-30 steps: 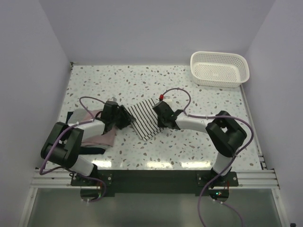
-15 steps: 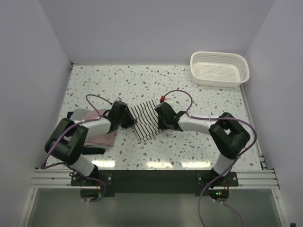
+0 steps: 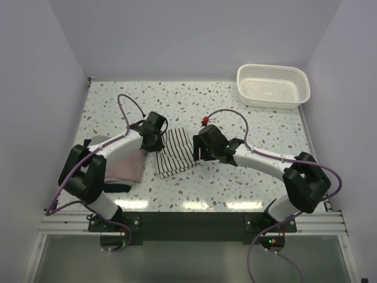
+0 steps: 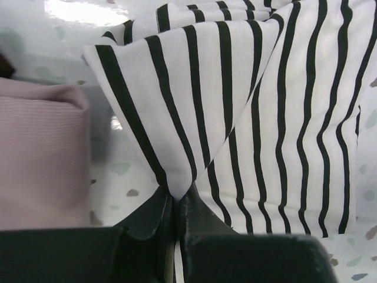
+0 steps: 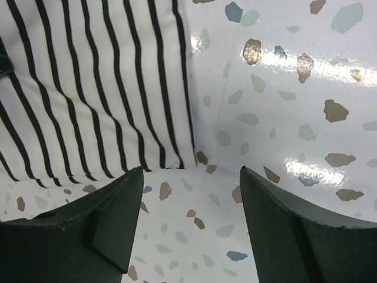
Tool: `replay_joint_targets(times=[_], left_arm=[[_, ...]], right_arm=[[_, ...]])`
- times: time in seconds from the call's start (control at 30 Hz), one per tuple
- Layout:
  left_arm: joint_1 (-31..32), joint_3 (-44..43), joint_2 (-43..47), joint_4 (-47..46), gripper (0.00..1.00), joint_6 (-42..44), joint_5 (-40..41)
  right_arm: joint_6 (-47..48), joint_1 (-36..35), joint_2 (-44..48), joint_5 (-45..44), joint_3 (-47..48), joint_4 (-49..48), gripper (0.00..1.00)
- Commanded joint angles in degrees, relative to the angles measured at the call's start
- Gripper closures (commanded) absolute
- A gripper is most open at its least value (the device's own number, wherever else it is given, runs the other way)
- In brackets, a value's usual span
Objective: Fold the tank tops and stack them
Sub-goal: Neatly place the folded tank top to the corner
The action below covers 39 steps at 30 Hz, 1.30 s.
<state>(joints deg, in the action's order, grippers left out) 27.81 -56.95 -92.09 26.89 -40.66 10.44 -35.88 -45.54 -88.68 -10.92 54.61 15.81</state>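
Observation:
A white tank top with thin black stripes lies folded near the table's middle. My left gripper is at its left edge, shut on a raised fold of it; the striped cloth spreads out beyond the jaws. My right gripper hangs just right of the striped top, open with nothing between its fingers; the top's corner lies ahead and to the left of it. A dusty pink tank top lies folded to the left, on a dark one.
A white lattice basket stands at the far right corner. Walls close in the speckled table on the left, back and right. Purple cables loop above both arms.
My left gripper has shut on the striped top's edge and turned nearly in place. My right gripper has let go of the top and opened.

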Motion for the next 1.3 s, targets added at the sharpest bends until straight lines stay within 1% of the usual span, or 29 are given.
replay_joint_targets(times=[0.0, 0.2, 0.33, 0.43, 0.8, 0.97, 1.03, 1.27], left_arm=[[0.0, -5.9, 3.8, 14.0, 1.00, 6.6, 6.7], [0.0, -11.0, 8.0, 24.9, 1.00, 7.3, 11.4], [-0.2, -12.9, 11.2, 29.7, 1.00, 7.3, 15.0], [-1.3, -14.4, 11.6, 33.0, 1.00, 8.1, 17.0], [-8.3, -17.2, 16.6, 35.7, 1.00, 14.6, 18.6], [-11.5, -18.5, 16.6, 35.8, 1.00, 17.2, 18.5], [-12.7, -18.0, 16.5, 35.2, 1.00, 18.2, 18.1], [-19.5, -12.3, 16.5, 30.4, 1.00, 21.2, 14.9]], right_arm=[[2.1, 0.0, 2.1, 2.1, 1.4, 0.8, 0.30], [3.9, 0.0, 1.1, 4.3, 2.9, -0.4, 0.30], [4.2, 0.0, -0.4, 6.6, 3.1, -1.8, 0.30], [4.0, 0.0, -0.7, 7.8, 2.6, -2.8, 0.31], [4.0, 0.0, -1.1, 8.5, 1.6, -3.8, 0.32], [4.0, 0.0, -1.7, 8.6, 1.6, -3.9, 0.32], [3.9, 0.0, -1.8, 8.9, 1.7, -4.0, 0.32], [3.9, 0.0, -2.1, 8.9, 1.2, -4.2, 0.32]])
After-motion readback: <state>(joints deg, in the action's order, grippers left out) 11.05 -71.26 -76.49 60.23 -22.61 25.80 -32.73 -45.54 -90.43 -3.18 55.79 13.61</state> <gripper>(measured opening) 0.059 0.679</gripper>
